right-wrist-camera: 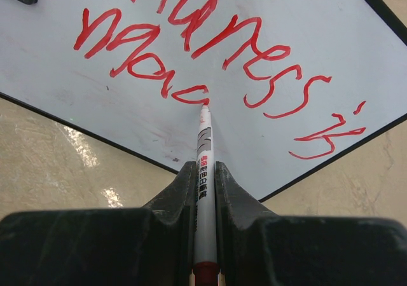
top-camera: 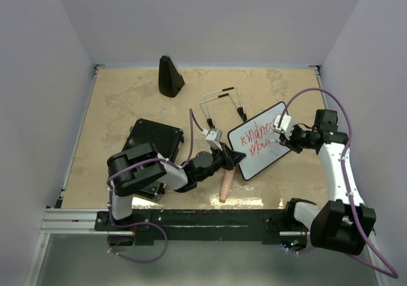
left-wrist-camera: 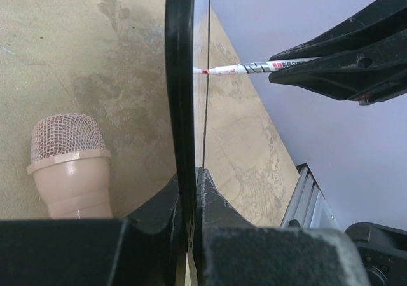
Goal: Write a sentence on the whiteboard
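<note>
The whiteboard (top-camera: pixel 261 147) is a small white board with a thin black frame, held tilted above the table. It carries two lines of red writing (right-wrist-camera: pixel 210 51). My left gripper (top-camera: pixel 234 159) is shut on its lower left edge; in the left wrist view the board (left-wrist-camera: pixel 181 89) runs edge-on between the closed jaws. My right gripper (top-camera: pixel 280 128) is shut on a white red-ink marker (right-wrist-camera: pixel 205 171), whose tip touches the board at the end of the second line. The marker also shows in the left wrist view (left-wrist-camera: pixel 254 67).
A pink mesh-topped microphone (top-camera: pixel 226 185) lies on the table below the board. A black ribbed case (top-camera: pixel 156 147) lies at the left. A black wire stand (top-camera: pixel 222 103) and a black cone-shaped object (top-camera: pixel 170 76) stand farther back.
</note>
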Controlling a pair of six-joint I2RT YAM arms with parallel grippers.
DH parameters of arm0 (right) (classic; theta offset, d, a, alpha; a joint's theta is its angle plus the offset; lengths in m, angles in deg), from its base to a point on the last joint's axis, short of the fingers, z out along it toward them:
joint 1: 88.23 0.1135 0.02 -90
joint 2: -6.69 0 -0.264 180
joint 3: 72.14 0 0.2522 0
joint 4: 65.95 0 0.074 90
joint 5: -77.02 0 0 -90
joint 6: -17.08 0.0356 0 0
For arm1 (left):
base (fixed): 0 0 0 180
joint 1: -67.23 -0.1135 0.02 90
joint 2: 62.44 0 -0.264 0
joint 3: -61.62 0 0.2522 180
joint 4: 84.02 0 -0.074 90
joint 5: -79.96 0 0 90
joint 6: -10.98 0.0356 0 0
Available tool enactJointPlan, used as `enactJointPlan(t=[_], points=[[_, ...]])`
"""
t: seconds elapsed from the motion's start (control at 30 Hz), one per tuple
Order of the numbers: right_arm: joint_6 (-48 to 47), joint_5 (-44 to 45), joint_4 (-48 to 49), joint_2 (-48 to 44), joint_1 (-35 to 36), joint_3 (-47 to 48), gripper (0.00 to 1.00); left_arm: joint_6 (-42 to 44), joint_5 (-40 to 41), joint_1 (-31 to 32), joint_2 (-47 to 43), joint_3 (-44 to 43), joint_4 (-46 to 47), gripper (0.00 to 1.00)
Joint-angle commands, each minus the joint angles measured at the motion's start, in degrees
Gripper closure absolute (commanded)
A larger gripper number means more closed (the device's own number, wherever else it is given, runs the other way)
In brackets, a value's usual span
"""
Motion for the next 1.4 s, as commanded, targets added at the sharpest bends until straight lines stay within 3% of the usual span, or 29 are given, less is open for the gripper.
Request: enactJointPlan(t=[0.0, 0.23, 0.5, 0.73, 1.37], points=[[-3.3, 1.8, -2.9, 0.6, 0.1, -0.6, 1.00, 2.4, -1.5, 0.7, 0.3, -0.7, 3.0, 1.00], [-8.1, 2.3, -7.3, 2.3, 0.1, -0.7, 1.00, 2.4, -1.5, 0.7, 0.5, -0.8, 3.0, 1.00], [-10.0, -3.9, -10.0, 3.7, 0.1, 1.0, 1.00, 2.4, -1.9, 0.7, 0.9, -1.4, 2.7, 1.00], [1.7, -6.7, -2.3, -1.1, 0.0, 4.0, 1.00, 2.4, -1.6, 0.7, 0.6, -1.2, 2.4, 1.00], [8.1, -3.9, 6.4, 1.2, -2.7, 1.0, 1.00, 2.5, -1.9, 0.7, 0.5, -0.8, 3.1, 1.00]])
